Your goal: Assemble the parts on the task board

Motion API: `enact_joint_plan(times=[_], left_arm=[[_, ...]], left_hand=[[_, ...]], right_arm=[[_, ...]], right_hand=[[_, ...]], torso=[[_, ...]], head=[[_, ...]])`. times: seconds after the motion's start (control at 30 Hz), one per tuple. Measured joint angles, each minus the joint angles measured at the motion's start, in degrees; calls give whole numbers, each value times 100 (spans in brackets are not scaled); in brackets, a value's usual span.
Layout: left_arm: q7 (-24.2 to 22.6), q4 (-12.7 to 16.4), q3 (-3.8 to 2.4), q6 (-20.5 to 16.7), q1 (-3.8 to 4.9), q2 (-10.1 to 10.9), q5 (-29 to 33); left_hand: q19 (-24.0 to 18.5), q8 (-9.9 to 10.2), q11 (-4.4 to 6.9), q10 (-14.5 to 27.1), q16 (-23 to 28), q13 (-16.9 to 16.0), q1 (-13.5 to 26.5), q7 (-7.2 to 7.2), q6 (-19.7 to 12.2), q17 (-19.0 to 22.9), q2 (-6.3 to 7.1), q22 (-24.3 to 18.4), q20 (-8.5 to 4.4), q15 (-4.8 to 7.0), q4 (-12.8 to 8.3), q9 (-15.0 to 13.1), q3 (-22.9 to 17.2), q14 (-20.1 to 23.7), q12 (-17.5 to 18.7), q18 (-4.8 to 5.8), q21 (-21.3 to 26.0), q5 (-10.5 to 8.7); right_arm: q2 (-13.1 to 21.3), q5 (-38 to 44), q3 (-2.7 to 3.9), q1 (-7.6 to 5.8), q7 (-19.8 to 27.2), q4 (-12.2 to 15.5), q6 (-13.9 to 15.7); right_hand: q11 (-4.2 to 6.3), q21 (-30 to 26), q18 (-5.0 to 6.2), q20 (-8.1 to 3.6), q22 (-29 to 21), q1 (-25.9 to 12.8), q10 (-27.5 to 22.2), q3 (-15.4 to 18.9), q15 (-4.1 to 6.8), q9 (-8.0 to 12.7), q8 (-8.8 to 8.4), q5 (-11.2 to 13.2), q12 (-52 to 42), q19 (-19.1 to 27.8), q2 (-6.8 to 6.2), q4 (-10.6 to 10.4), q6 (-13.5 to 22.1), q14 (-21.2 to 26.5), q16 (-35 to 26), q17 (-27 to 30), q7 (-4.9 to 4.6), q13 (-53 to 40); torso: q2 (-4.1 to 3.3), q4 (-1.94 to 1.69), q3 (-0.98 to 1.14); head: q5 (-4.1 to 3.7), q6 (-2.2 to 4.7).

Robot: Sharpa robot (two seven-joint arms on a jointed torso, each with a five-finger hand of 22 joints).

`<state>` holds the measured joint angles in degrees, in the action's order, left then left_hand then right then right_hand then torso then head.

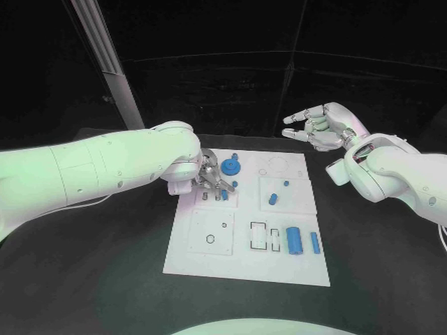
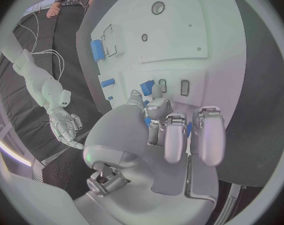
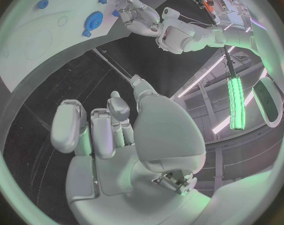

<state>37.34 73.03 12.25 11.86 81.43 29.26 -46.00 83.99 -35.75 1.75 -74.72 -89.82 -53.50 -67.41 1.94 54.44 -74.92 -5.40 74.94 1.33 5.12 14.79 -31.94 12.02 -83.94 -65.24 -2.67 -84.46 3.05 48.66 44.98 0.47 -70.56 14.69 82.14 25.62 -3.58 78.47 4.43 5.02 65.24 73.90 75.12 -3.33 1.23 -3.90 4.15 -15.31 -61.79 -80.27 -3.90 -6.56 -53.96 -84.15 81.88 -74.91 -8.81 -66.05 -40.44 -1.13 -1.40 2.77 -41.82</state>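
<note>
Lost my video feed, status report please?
Left hand down on white task board, fingers among small blue parts; grasp unclear. Right hand raised beyond board, open. Nothing in the way.

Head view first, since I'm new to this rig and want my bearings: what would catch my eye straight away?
The white task board lies mid-table, dotted with small blue parts. The left hand is down on the board's far left area, fingers among small blue pieces beside a round blue gear-like part. The right hand hovers beyond the board's far right corner, fingers apart and holding nothing, while two blue cylinders lie nearer the robot.
</note>
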Motion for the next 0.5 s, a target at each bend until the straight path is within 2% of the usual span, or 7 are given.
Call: enact_joint_plan(times=[0.5], left_arm=[[22, -66, 1, 90, -6, -71, -13]], left_hand=[[0, -28, 0, 0, 0, 27, -116, 0, -41, 0, 46, 0, 0, 0, -81, -68, -156, 0, 0, 0, 0, 0]], right_arm=[[-21, 14, 0, 0, 0, -10, -19]], right_hand=[[0, 0, 0, 0, 1, 0, 0, 0, 0, 0, 0, 0, 0, 0, 0, 0, 0, 0, 0, 0, 0, 0]], torso=[[1, 0, 1]], head=[[-2, -22]])
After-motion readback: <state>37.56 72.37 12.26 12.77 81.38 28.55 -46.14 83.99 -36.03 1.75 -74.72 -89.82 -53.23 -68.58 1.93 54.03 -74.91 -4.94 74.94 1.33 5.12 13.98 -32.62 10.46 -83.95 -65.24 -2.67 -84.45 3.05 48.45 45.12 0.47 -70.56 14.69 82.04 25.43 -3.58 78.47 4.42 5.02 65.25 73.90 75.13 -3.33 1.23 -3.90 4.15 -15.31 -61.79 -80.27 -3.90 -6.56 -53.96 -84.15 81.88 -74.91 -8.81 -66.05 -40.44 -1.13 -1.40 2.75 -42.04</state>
